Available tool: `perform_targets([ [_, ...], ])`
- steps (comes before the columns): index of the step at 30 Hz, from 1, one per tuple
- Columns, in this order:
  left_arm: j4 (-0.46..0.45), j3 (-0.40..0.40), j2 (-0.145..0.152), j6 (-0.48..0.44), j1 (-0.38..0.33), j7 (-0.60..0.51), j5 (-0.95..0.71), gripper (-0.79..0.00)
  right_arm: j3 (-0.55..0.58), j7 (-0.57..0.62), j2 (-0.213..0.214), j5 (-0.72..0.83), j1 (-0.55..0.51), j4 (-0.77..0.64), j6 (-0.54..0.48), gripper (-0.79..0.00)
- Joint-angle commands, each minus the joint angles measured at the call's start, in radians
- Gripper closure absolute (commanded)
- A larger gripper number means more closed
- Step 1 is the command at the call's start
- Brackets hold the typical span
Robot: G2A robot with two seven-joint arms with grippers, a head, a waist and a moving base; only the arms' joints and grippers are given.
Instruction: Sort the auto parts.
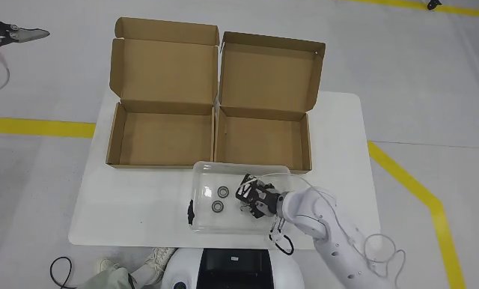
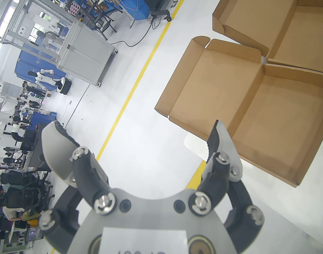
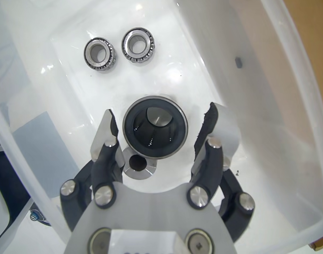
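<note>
Right hand (image 3: 161, 118) is down inside the clear bin (image 3: 283, 54), open. Its fingers (image 3: 109, 125) straddle a large black sleeve part with a metal rim (image 3: 155, 130), with a gap on both sides and no contact. A small metal bushing (image 3: 138, 165) is touching the sleeve on the side nearer the wrist. Two roller bearings (image 3: 100, 56) (image 3: 138, 45) sit side by side farther along the bin floor, apart from the sleeve. In the top view the bin (image 1: 224, 165) is at the near edge of the desk (image 1: 337, 139), with two open cardboard boxes (image 1: 161, 139) (image 1: 262, 143) just behind it. Left hand (image 2: 137, 128) is open and holding nothing, well apart from the bin.
</note>
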Motion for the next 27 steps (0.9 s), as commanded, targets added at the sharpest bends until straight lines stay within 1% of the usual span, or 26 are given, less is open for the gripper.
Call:
perform_targets([
  [1, 0.000, 0.000, 0.000, 0.000, 0.000, 0.000, 0.000, -0.785, -0.003, 0.002, 0.001, 0.002, 0.004, 0.002, 0.003, -0.139],
  [2, 0.000, 0.000, 0.000, 0.000, 0.000, 0.000, 0.000, -0.785, -0.004, 0.002, 0.001, 0.003, 0.005, 0.003, 0.007, -0.043],
  [3, 0.000, 0.000, 0.000, 0.000, 0.000, 0.000, 0.000, -0.785, -0.006, 0.002, 0.002, 0.004, 0.006, 0.003, 0.009, 0.000],
  [8, 0.000, 0.000, 0.000, 0.000, 0.000, 0.000, 0.000, -0.785, -0.008, 0.006, 0.005, 0.010, 0.010, 0.003, 0.025, 0.000],
  [12, 0.000, 0.000, 0.000, 0.000, 0.000, 0.000, 0.000, -0.785, -0.001, -0.026, 0.008, 0.022, 0.005, -0.022, 0.036, 0.000],
  [21, 0.000, 0.000, 0.000, 0.000, 0.000, 0.000, 0.000, -0.785, 0.019, -0.175, 0.020, 0.067, -0.019, -0.035, -0.037, 0.000],
  [27, 0.000, 0.000, 0.000, 0.000, 0.000, 0.000, 0.000, -0.785, 0.014, -0.331, 0.021, 0.108, 0.005, 0.002, -0.101, 0.000],
])
